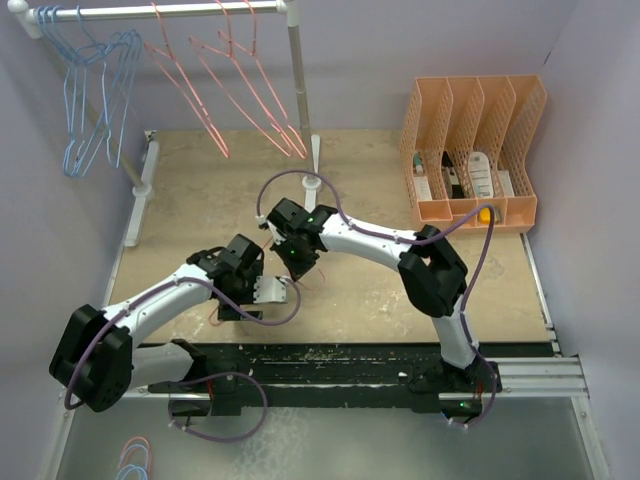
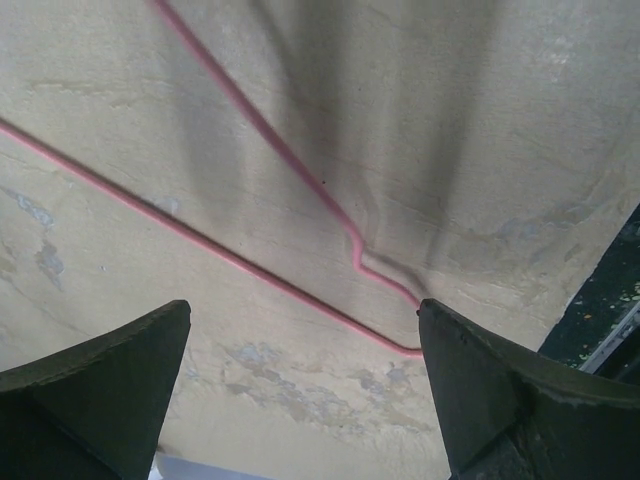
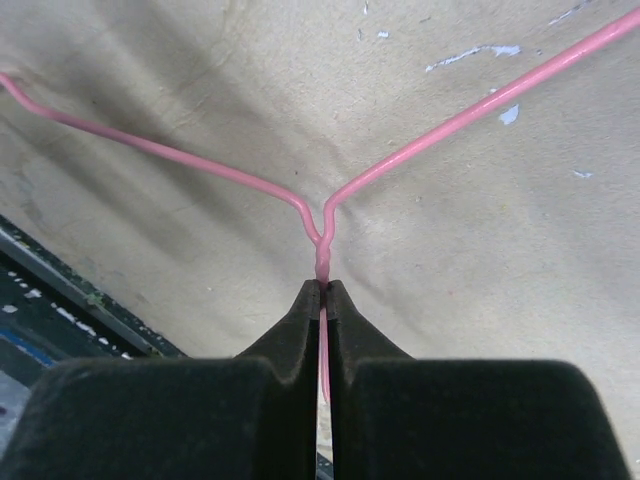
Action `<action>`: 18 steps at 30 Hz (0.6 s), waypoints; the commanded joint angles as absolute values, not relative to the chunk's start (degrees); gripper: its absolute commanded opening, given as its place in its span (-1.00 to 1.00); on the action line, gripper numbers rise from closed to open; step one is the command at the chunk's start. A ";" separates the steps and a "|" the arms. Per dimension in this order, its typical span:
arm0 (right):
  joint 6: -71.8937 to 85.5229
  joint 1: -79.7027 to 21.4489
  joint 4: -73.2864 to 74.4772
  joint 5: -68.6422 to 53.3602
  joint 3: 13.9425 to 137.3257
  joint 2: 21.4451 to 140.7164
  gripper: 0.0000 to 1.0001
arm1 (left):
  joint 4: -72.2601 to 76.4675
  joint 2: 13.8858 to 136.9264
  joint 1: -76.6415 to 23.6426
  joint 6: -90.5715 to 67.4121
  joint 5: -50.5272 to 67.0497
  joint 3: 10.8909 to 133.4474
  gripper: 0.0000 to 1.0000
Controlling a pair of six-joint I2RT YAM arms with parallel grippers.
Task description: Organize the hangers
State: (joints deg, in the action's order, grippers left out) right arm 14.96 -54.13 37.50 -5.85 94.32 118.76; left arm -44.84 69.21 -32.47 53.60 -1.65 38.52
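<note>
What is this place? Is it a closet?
Probably a robot practice booth, not a real closet: two robot arms bolted to a table, plain walls close around, and a small white rack holding hangers.

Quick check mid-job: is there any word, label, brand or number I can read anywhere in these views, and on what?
None can be read.
The white items standing in the orange file holder carry small dark marks that may be print: too small and blurred to read.
The pink hanger, the rack and the table show no lettering.
</note>
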 commanded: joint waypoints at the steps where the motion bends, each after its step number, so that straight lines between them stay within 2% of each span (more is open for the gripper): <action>1: 15.61 -53.57 37.99 -8.76 97.15 114.42 -1.00 | -44.40 68.87 -32.08 54.91 4.04 39.42 0.97; 6: 16.04 -53.37 37.39 -9.93 97.84 114.13 -1.00 | -44.30 70.77 -32.08 54.04 7.07 40.11 0.94; 13: 16.28 -52.97 37.35 -10.34 99.33 113.80 -1.00 | -40.22 77.91 -32.08 50.85 6.89 40.34 0.53; 16: 16.48 -52.47 36.98 -11.30 99.11 113.65 -1.00 | -38.36 79.64 -32.08 49.17 6.82 39.79 0.52; 18: 16.51 -51.94 36.89 -11.42 98.15 113.63 -1.00 | -37.59 79.91 -32.12 48.44 6.45 39.52 0.59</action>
State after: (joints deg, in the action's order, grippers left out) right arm 15.75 -53.01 36.88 -9.61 97.06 116.49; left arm -42.76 78.65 -32.27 50.94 4.91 39.44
